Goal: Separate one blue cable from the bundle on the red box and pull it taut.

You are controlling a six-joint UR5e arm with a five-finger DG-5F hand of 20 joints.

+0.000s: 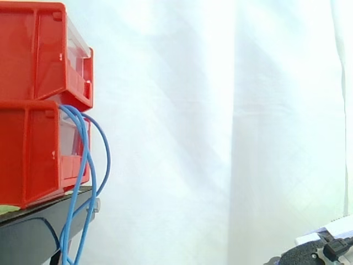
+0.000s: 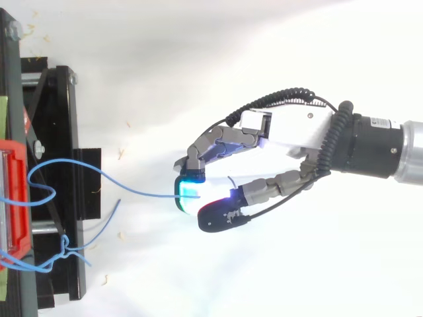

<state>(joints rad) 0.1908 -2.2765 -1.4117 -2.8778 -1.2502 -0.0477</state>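
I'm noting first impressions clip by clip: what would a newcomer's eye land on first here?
From above, the hand with its cyan-glowing fingertip, pinching one blue cable that runs out from the red bins at the left edge. In the side view, those bins stand stacked at left, blue cables looping down their front.

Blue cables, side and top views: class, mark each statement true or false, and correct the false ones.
1. The hand pinches one blue cable at its fingertips. True.
2. The other blue cables hang out of the upper red bin. False: they come out of the lower red bin and hang down past the black stand.
3. The two red bins are stacked one on the other. True.
4. In the top view the arm comes in from the left edge. False: it comes in from the right edge.
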